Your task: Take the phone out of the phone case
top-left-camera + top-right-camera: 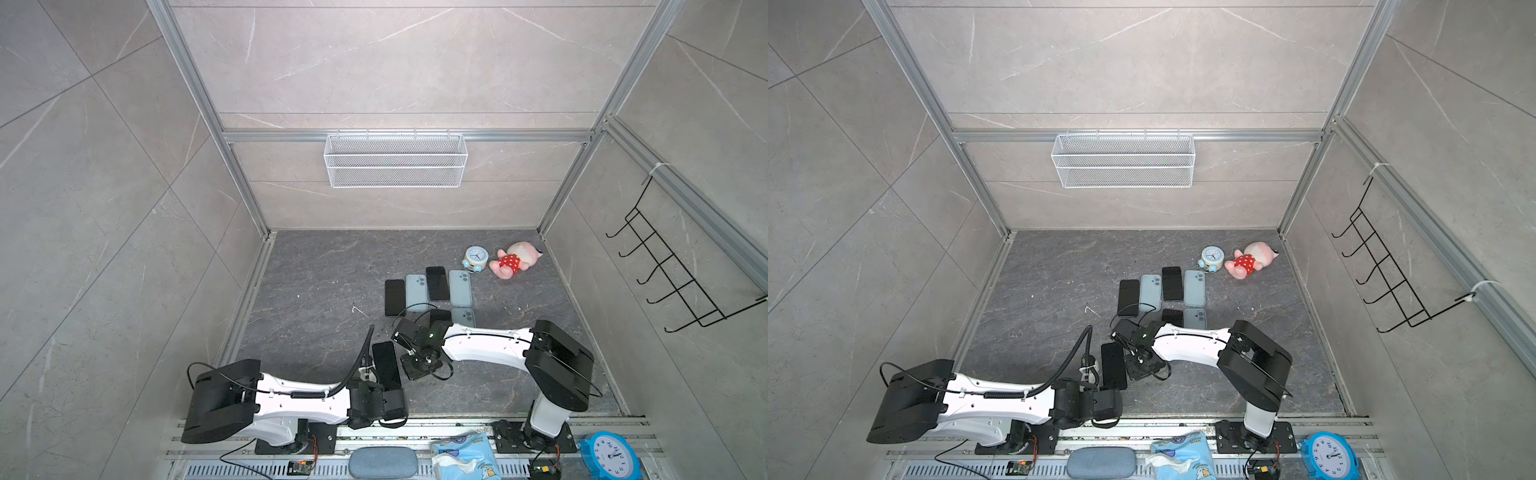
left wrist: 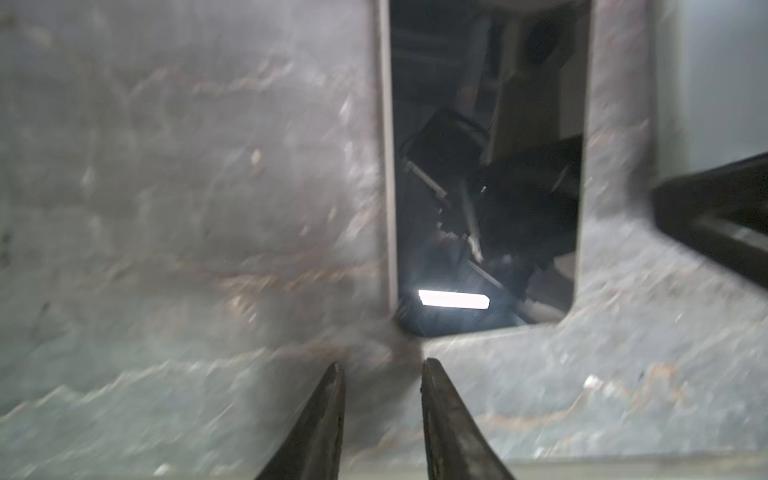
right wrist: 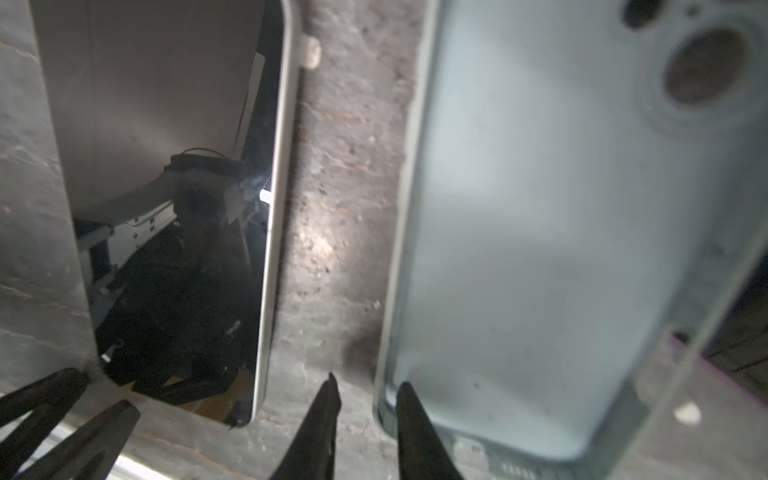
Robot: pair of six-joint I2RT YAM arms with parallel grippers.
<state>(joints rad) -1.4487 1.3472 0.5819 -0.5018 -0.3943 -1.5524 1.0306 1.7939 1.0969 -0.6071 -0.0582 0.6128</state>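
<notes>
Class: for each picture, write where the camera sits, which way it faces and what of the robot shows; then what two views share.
Top views: overhead, facing down at the dark grey stone table; white left arm and right arm show.
Left wrist: on the left arm, facing past the left gripper to a black phone with a pale edge; fingertips show.
Right wrist: on the right arm, facing past the right gripper to a pale blue phone case; fingertips show.
Shared: that black phone lies in both top views.
</notes>
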